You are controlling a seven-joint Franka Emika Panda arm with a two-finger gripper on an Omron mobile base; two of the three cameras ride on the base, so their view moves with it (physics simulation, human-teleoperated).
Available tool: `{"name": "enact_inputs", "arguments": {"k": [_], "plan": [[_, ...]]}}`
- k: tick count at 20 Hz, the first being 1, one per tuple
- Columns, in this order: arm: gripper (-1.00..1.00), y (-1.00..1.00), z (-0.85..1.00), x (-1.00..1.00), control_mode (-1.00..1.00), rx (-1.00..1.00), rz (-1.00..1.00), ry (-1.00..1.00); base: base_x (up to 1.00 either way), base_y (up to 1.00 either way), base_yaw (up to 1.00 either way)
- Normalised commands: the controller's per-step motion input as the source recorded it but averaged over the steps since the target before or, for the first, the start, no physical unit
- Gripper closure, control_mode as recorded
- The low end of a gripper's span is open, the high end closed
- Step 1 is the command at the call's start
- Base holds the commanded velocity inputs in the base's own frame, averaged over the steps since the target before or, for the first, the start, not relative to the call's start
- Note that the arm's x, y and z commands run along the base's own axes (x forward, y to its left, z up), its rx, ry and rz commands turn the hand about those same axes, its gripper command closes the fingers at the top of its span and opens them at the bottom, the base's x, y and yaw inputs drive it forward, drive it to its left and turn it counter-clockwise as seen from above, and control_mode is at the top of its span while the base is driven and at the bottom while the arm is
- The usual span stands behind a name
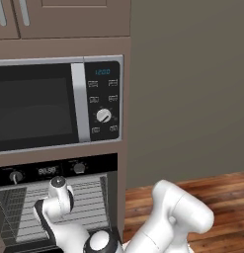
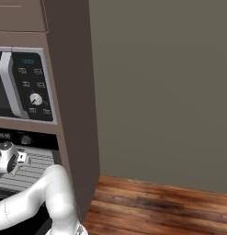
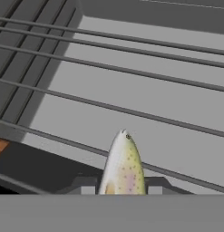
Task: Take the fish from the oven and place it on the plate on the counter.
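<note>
The fish (image 3: 123, 165) is lying on the wire rack (image 3: 131, 90) inside the oven (image 1: 59, 207), poking up between the two fingertips (image 3: 86, 185) of the gripper (image 3: 118, 186), which are sitting close on either side; whether they are actually clamping it, I cannot tell. The microwave (image 1: 54, 101) is sitting just above the oven, and wooden floor (image 2: 156, 206) is stretching off alongside.

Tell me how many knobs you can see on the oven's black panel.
2. On the oven panel, one knob sits left of the small display and one knob right of it. The panel's left end is cut off, so more may be hidden.
</note>
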Motion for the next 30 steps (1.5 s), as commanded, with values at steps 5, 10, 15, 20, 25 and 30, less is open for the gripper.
{"name": "enact_inputs", "arguments": {"k": [5, 10, 15, 20, 25, 30], "plan": [[1.00, 0.00, 0.00, -0.44, -1.00, 0.00, 0.00, 0.00, 0.00, 0.00, 0.00], [1.00, 0.00, 0.15, -0.30, -1.00, 0.00, 0.00, 0.00, 0.00, 0.00, 0.00], [1.00, 0.00, 0.54, -0.23, -1.00, 0.00, 0.00, 0.00, 0.00, 0.00, 0.00], [1.00, -0.03, 0.89, -0.45, -1.00, 0.00, 0.00, 0.00, 0.00, 0.00, 0.00], [1.00, -0.25, 0.99, -0.52, -1.00, 0.00, 0.00, 0.00, 0.00, 0.00, 0.00], [1.00, -0.34, 0.99, -0.58, -1.00, 0.01, 0.00, 0.00, 0.00, 0.00, 0.00]]}}
